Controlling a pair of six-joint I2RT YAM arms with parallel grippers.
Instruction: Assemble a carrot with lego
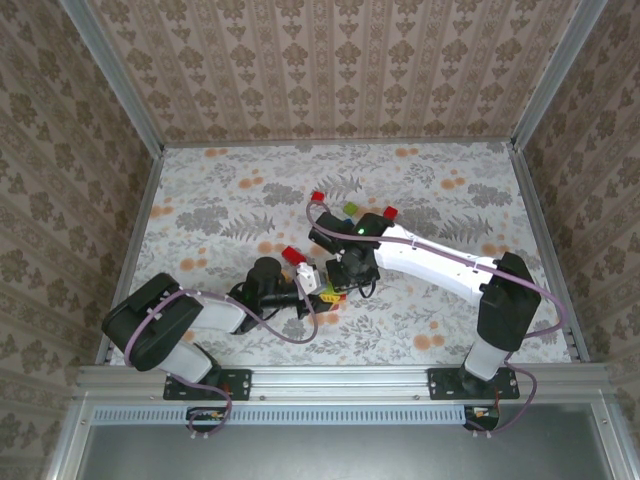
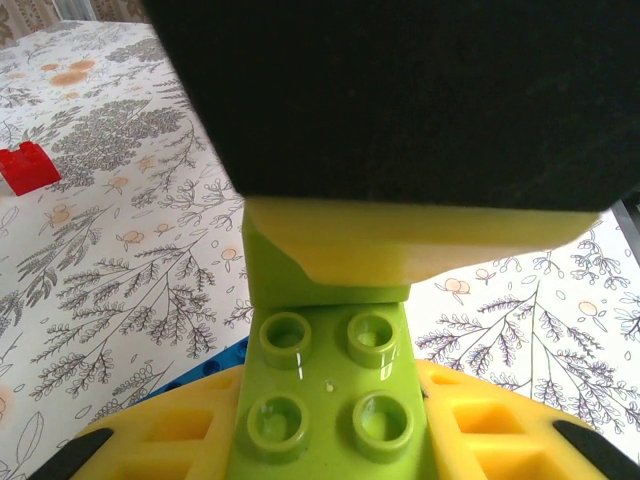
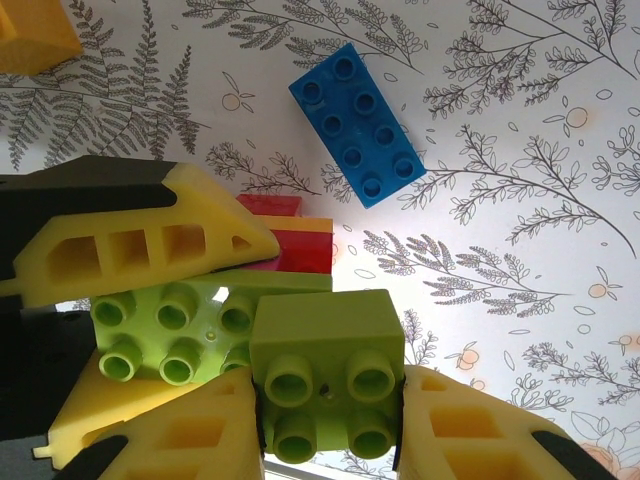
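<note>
Partly built: left gripper (image 2: 325, 452) clamps one green brick (image 2: 325, 392), right gripper (image 3: 325, 425) clamps a second green brick (image 3: 325, 340) against it; blue brick (image 3: 357, 125), upper-centre, lies loose.

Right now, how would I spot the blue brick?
Find the flowery table, then the right pincer gripping a green brick. Beyond it, lying flat, is the blue brick. It is long with eight studs, and its neighbours are a red brick and an orange brick.

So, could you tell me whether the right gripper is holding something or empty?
Holding: the right gripper is shut on a green brick, its yellow fingers pressing both sides.
</note>
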